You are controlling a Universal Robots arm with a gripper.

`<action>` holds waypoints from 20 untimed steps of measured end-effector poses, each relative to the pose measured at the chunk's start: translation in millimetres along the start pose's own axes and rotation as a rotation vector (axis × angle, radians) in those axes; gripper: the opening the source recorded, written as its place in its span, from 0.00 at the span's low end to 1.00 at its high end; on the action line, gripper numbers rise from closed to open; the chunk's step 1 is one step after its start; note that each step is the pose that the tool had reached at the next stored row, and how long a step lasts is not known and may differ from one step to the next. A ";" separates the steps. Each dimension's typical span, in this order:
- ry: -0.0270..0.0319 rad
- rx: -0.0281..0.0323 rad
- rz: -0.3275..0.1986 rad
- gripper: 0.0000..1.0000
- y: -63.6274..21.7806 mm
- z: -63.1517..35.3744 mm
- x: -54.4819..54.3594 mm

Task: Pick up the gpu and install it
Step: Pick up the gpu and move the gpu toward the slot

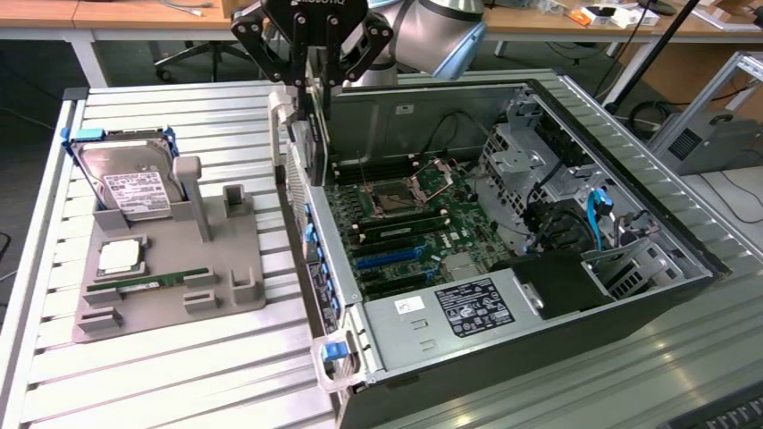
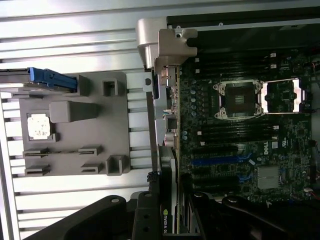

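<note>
Since the gpu (image 1: 313, 143) hangs upright above the case (image 1: 394, 116) wall beside the gray tray (image 1: 167, 268), toward the bench's (image 1: 179, 375) far edge and not yet over the blue slots (image 1: 384, 259), the risk imo is its bracket (image 2: 167, 47) clipping that wall, or the card edge missing a slot & scraping the mobo (image 1: 412, 228). The pincer (image 1: 317, 80) is partly closed, pinching the gpu's top edge, so any slip = tilt.

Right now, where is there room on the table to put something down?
Bare table slats lie in front of the grey holder, toward the camera, and behind the hard drive. The strip between holder and computer case is narrow. Inside the case it's crowded, and the gripper holds the gpu over its edge.
</note>
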State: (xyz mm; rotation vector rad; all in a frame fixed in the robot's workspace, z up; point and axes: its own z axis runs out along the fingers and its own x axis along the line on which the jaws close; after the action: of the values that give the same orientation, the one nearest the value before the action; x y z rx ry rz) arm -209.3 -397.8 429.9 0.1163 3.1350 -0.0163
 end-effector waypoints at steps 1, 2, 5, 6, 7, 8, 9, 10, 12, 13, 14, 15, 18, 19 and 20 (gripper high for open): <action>0.0000 0.0000 0.000 0.27 0.0 0.1 -0.5; 0.0000 0.0000 0.000 0.27 0.1 0.2 -0.7; 0.0000 0.0001 0.000 0.27 0.1 0.6 -1.9; 0.0000 0.0002 0.000 0.27 0.2 0.7 -2.4; 0.0000 0.0002 0.000 0.27 0.2 0.8 -2.8; 0.0000 0.0003 0.000 0.27 0.2 0.9 -3.3; 0.0000 0.0004 0.000 0.27 0.3 1.0 -3.6; 0.0001 0.0007 0.000 0.27 0.4 1.1 -4.5; -0.0001 0.0010 0.000 0.27 0.4 1.4 -5.6; 0.0000 0.0011 0.000 0.27 0.5 1.5 -5.9; -0.0001 0.0012 0.000 0.27 0.5 1.6 -6.2; -0.0001 0.0013 0.000 0.27 0.5 1.7 -6.7; -0.0001 0.0015 0.000 0.27 0.6 1.9 -7.6; 0.0000 0.0016 0.000 0.27 0.6 1.9 -7.9; -0.0001 0.0016 0.000 0.27 0.6 2.1 -8.3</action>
State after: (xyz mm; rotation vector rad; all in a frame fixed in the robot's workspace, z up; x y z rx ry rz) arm -200.9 -397.8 427.9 0.1163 3.1350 -0.0189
